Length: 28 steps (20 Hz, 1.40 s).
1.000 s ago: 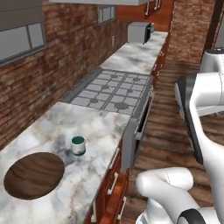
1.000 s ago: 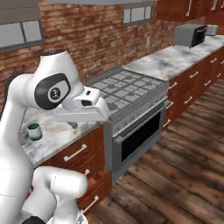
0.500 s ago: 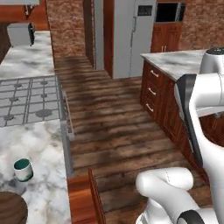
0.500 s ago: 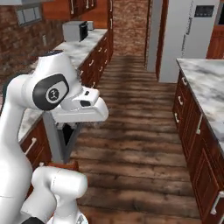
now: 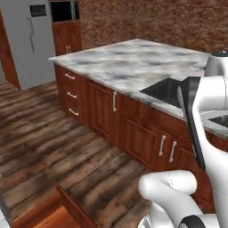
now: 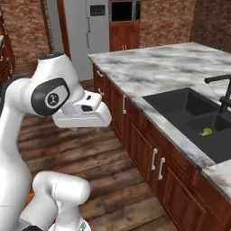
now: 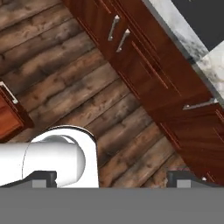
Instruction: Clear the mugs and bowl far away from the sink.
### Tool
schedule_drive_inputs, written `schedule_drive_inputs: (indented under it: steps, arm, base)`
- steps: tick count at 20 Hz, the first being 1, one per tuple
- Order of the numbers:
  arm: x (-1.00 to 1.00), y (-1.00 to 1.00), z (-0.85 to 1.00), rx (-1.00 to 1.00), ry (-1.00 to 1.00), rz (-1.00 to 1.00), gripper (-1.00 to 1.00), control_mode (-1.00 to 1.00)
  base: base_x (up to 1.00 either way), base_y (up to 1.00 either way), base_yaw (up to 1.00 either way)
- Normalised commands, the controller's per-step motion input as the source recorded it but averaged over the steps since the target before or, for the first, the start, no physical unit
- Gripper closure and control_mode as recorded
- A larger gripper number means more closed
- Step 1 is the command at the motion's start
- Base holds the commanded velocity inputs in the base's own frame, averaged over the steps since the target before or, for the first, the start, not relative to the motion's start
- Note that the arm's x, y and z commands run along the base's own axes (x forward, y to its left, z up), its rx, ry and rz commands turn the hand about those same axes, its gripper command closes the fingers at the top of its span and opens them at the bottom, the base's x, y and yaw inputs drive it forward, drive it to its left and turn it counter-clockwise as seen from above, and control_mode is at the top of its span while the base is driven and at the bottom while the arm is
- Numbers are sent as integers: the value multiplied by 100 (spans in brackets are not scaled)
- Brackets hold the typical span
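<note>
The black sink (image 6: pixel 187 110) is set into the marble island, and its near corner also shows in the left base view (image 5: pixel 165 91). A black faucet (image 6: pixel 223 90) stands at its right, and a small green scrap (image 6: pixel 205 131) lies in the basin. The mugs and the bowl are out of view. My gripper (image 7: pixel 113 179) hangs over the wooden floor beside the island cabinets. It is open, its two dark fingertips (image 7: pixel 43 177) far apart with nothing between them. The white hand (image 6: pixel 83 113) is held at about counter height, left of the island.
The marble island counter (image 6: pixel 153 67) runs back toward a grey fridge (image 6: pixel 85 31) and a wall oven (image 6: pixel 124 11). Red-brown cabinet fronts with steel handles (image 6: pixel 155 162) line its near side. Plank floor (image 5: pixel 49 147) lies open between. An open wooden drawer juts in at lower left.
The whole scene has swung: the base turned away from the stove counter with a mug and the bowl, across the aisle, to face the island with the sink. The gripper stayed open.
</note>
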Motion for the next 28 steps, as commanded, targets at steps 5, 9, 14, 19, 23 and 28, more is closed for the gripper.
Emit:
schedule_drive_inputs:
  steps: [5,9,14,19,23,28]
  arm:
    - [0,0,0,0,0,0,-100,100]
    - [0,0,0,0,0,0,-100,100]
    - [0,0,0,0,0,0,-100,100]
    - [0,0,0,0,0,0,-100,100]
    - [0,0,0,0,0,0,-100,100]
    - [0,0,0,0,0,0,-100,100]
  base:
    - [13,-79,-73]
    - [20,-99,-68]
    - [35,-99,-58]
    - [90,-60,-13]
    - [100,14,3]
    - [96,30,18]
